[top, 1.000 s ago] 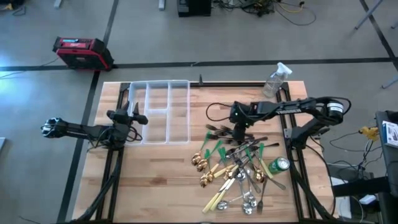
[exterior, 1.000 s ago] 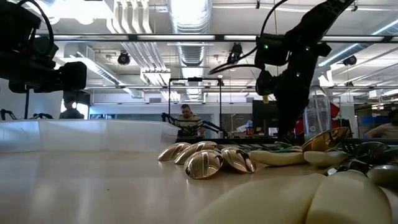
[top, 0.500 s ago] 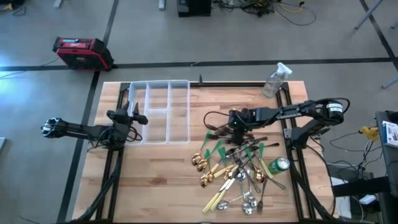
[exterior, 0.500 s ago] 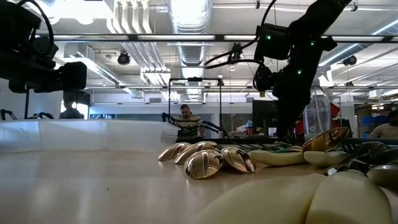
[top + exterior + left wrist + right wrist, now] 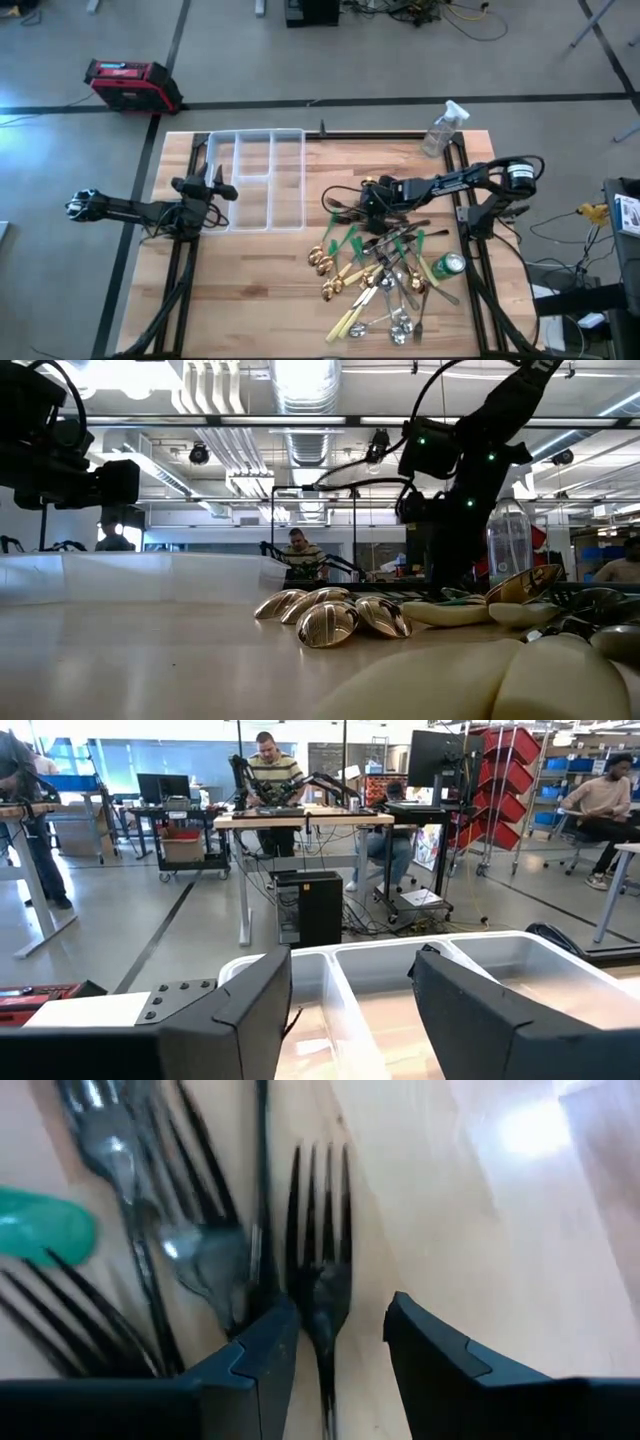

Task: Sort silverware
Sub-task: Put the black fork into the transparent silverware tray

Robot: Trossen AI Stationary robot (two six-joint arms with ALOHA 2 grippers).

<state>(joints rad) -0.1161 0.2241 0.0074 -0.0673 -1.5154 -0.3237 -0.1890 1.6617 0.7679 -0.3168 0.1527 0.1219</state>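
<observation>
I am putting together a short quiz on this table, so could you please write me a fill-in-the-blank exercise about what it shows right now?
1. The right tool is low over a dark ____, its fingers open on either side of the handle.
2. The left tool waits, open, beside the clear plastic ____.
3. The tray holds ____ cutlery so far.
4. The spray bottle stands at the table's far ____ corner.

Missing words: fork; tray; no; right
</observation>
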